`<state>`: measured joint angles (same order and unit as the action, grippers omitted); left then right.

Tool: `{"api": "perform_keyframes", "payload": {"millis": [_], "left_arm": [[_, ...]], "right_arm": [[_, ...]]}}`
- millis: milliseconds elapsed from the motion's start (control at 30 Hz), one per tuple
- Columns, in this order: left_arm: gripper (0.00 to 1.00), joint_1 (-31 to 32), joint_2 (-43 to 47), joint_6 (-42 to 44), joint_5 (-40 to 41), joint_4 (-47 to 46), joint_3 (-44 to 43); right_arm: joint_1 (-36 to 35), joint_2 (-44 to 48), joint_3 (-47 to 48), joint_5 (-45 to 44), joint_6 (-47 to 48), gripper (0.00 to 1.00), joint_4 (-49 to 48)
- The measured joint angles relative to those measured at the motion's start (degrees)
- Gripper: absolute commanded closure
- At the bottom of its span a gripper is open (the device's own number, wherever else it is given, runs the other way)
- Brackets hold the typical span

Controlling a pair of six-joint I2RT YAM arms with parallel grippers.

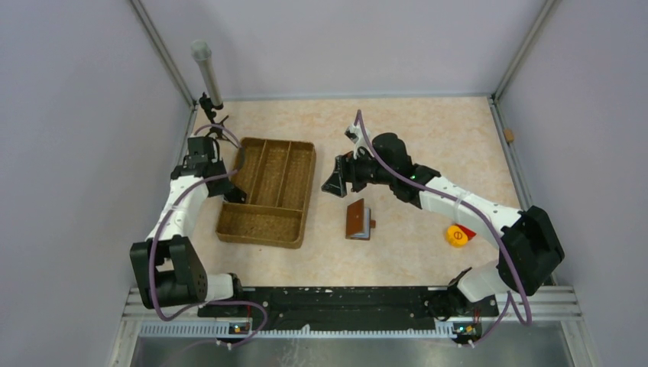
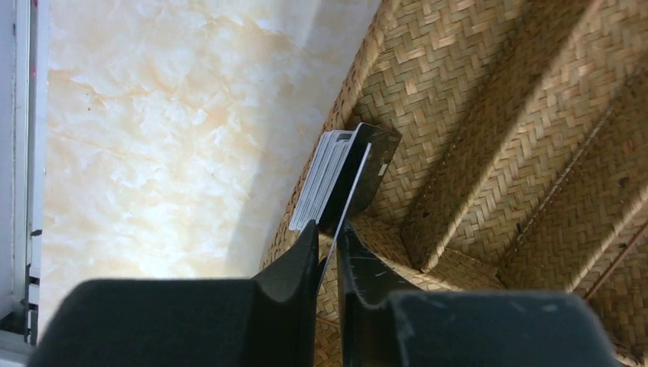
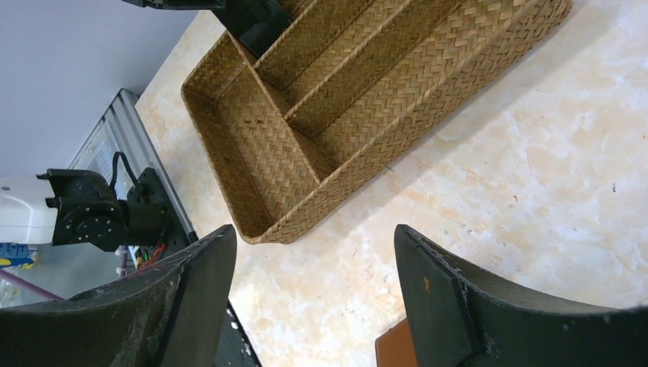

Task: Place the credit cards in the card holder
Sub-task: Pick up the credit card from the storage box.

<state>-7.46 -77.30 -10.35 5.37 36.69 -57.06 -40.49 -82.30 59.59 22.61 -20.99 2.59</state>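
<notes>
Fingers (image 2: 294, 264) of your left gripper (image 2: 327, 229) stand almost together around one of the credit cards (image 2: 325, 180), which lean on edge at the woven tray (image 2: 497, 92) wall; you cannot tell whether they bite. Thin, stiff and probably slick: pinch squarely. Your left wrist pitches down; the right gripper (image 3: 313, 237) hangs wide apart just beyond the card holder (image 1: 358, 219).

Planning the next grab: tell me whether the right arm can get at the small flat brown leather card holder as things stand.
Probably yes. The right gripper hangs open just beyond the small brown card holder, which lies on bare tabletop, apart from the brown woven tray; nothing stands between them.
</notes>
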Motion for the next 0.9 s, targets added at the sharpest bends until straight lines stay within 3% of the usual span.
{"api": "perform_keyframes", "payload": {"millis": [133, 533, 767, 900], "left_arm": [[1.00, 0.0, 2.6, 0.3, -1.9, -0.9, 1.1], [1.00, -0.1, 11.4, 1.3, -10.2, -1.9, 3.5], [1.00, 1.0, 18.1, -0.9, -22.8, -2.3, 2.8], [1.00, 6.6, 17.6, -2.3, -32.2, -4.0, 2.5]], "right_arm": [[0.0, 0.0, 0.0, 0.0, -0.1, 0.26, 0.0], [0.0, 0.0, 0.0, 0.4, -0.1, 0.26, 1.1], [0.0, 0.5, 0.0, 1.6, 0.8, 0.25, 3.0], [0.7, 1.2, 0.0, 5.3, 1.5, 0.25, 3.1]]}}
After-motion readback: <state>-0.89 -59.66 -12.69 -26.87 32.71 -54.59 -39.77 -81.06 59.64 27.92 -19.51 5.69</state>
